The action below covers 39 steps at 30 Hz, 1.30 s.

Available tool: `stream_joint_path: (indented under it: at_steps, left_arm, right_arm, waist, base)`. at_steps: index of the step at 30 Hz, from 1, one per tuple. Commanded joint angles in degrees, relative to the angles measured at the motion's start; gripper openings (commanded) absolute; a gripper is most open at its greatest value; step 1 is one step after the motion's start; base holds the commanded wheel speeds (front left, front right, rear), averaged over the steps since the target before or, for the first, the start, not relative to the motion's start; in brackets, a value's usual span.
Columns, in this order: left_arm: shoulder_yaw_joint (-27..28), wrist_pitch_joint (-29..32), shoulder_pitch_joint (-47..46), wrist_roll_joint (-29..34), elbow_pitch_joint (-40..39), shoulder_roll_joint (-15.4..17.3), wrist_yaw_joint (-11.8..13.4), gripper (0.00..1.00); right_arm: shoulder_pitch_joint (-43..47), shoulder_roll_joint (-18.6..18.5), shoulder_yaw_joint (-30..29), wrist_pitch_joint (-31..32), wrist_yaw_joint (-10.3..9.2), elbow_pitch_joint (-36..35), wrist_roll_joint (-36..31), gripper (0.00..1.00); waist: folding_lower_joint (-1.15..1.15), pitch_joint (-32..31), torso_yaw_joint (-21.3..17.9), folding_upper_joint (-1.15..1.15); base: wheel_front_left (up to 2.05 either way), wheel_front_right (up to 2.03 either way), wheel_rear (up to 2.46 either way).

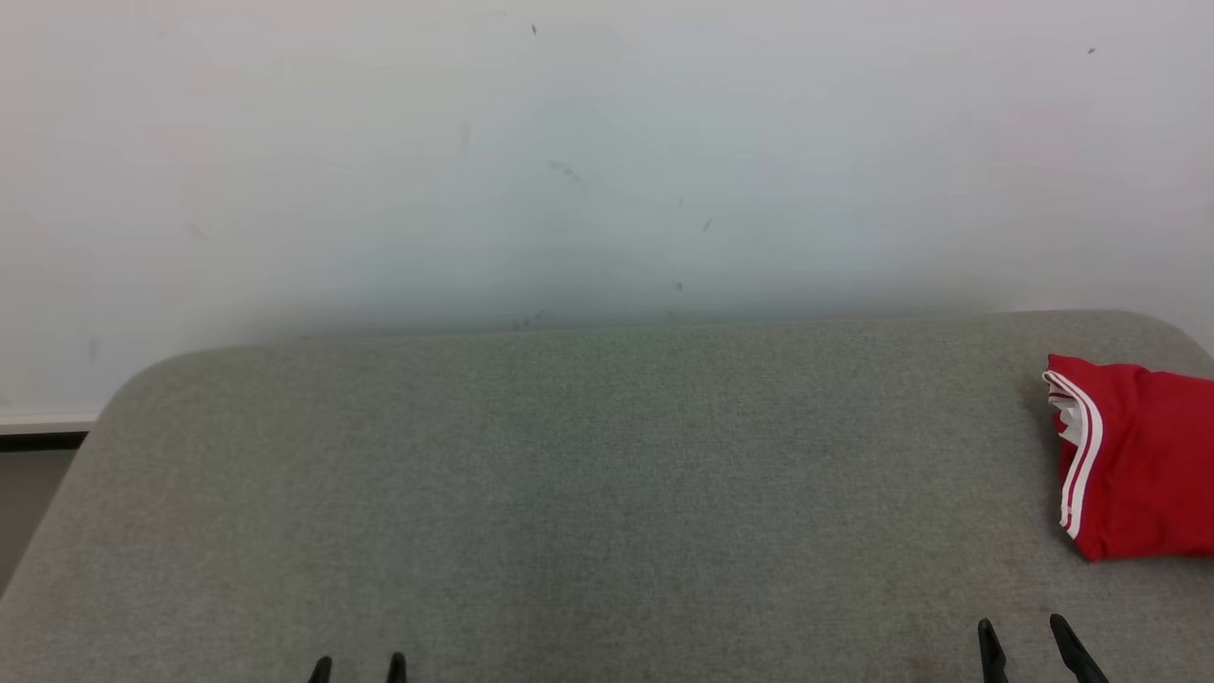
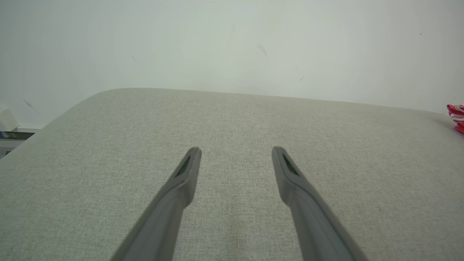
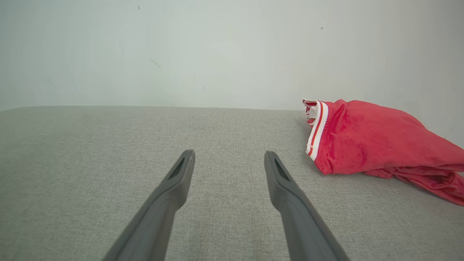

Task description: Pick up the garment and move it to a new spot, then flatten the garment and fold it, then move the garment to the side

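Observation:
A red garment (image 1: pixel 1143 455) with a white-and-red striped hem lies bunched at the right edge of the grey fabric surface (image 1: pixel 588 493), partly cut off by the head view's border. From the right wrist it appears as a red garment (image 3: pixel 377 141) ahead and to the right of the fingers. My right gripper (image 1: pixel 1029 637) stands open near the front edge, short of the cloth and apart from it. At the front left my left gripper (image 1: pixel 358 668) is open too, holding nothing. A sliver of the garment (image 2: pixel 457 114) peeks in at the far right of the left wrist view.
A pale wall (image 1: pixel 607 152) rises right behind the grey surface. The surface has rounded back corners, and beyond its left corner a dark ledge (image 1: pixel 43 438) shows. Broad bare fabric stretches between the two grippers.

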Motion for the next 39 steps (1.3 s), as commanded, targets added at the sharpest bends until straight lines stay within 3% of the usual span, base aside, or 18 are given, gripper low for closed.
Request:
stream_joint_path:
  at_steps: [1, 5, 6, 12, 39]
  left_arm:
    - [0.1, 0.0, -0.33, -0.49, 0.09, 0.17, 0.05, 1.0]
    - [0.22, 0.0, -0.33, -0.7, 0.23, 0.17, 0.02, 1.0]
    - [0.2, 0.0, -0.27, -0.8, 0.33, 0.17, -0.1, 0.0]
    - [-0.14, 0.3, 0.39, -1.3, 2.35, -0.25, -0.17, 0.0]
    - [3.28, 7.44, -5.28, -29.43, 2.9, -0.12, -3.51, 0.0]
  right_arm:
    - [-0.39, -0.17, 0.05, -0.23, -0.13, -0.29, 0.63, 1.0]
    - [-0.05, -0.16, 0.51, -0.23, -0.13, -0.58, 1.11, 1.0]
    - [-0.03, -0.16, 0.55, -0.23, -0.13, -0.65, 1.24, 0.0]
    - [0.71, 0.41, 0.52, 0.56, 0.01, 1.58, 1.13, 0.0]
    - [-3.36, 0.19, -1.39, 7.54, -0.01, -0.08, 29.3, 0.0]
  waist:
    - [0.0, -0.04, 0.04, 0.0]
    - [0.0, 0.09, 0.03, 0.0]
    - [0.0, 0.13, 0.02, 0.0]
    - [0.0, 0.15, 0.07, 0.0]
    - [0.0, 1.2, 0.61, 0.0]
  base:
    - [0.0, 0.0, 0.0]
    - [0.0, 0.0, 0.0]
    - [0.0, 0.0, 0.0]
    - [0.0, 0.0, 0.0]
    - [0.0, 0.0, 0.0]
